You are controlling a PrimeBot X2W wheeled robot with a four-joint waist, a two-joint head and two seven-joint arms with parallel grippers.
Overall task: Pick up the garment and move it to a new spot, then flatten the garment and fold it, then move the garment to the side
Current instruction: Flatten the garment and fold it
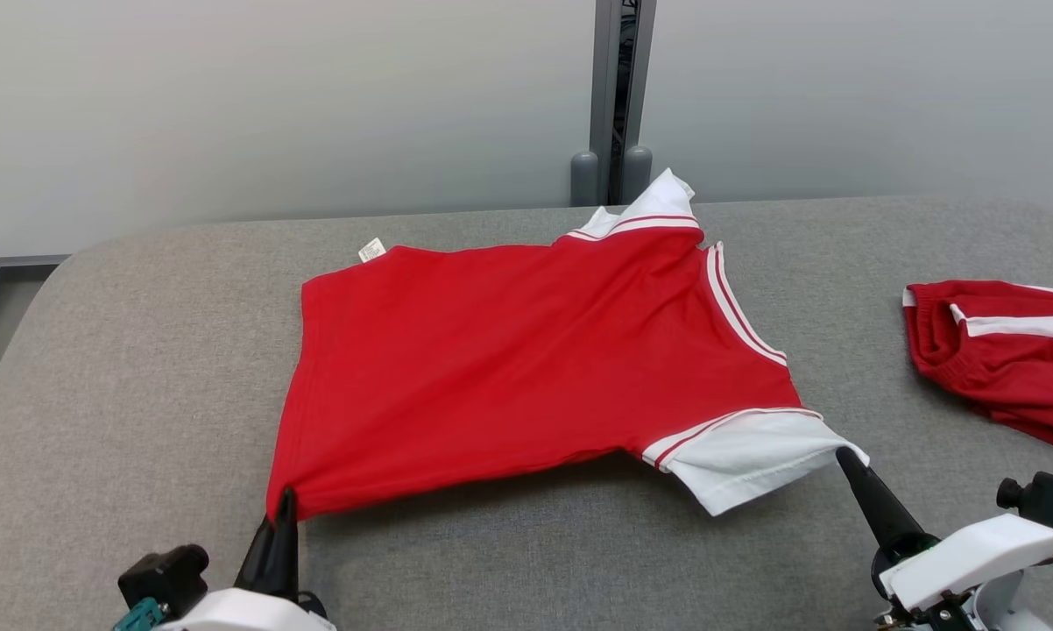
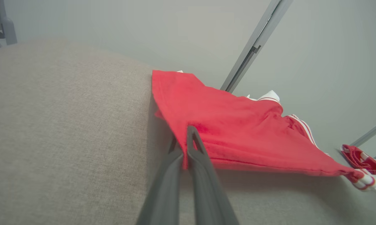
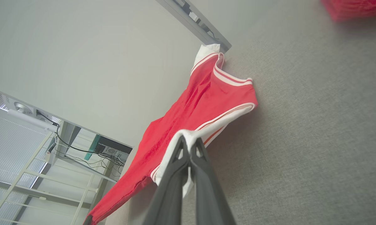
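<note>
The wide grey fabric-covered table [image 1: 97,368] carries the red short-sleeved shirt with white, red-striped sleeves [image 1: 509,368] near its middle. The shirt's far edge lies on the cloth and its near edge is lifted, drawn taut between the two grippers. If the arms pull unevenly, I judge the thin knit could slide out of one pinch and the near edge drop in wrinkles. Dragging it rightward could also run it into the second red garment with a white stripe [image 1: 999,350], crumpled at the table's right edge.

The left gripper [image 1: 286,498] has its jaws clamped on the shirt's near hem corner. The right gripper [image 1: 844,457] is clamped on the tip of the near white sleeve, a small bite that looks likelier to slip.

The second garment is cut off by the frame, and the far sleeve is bunched, its shape unclear. The print on the small white label [image 1: 371,250] at the far hem is unreadable. How many layers each pinch holds cannot be told.
</note>
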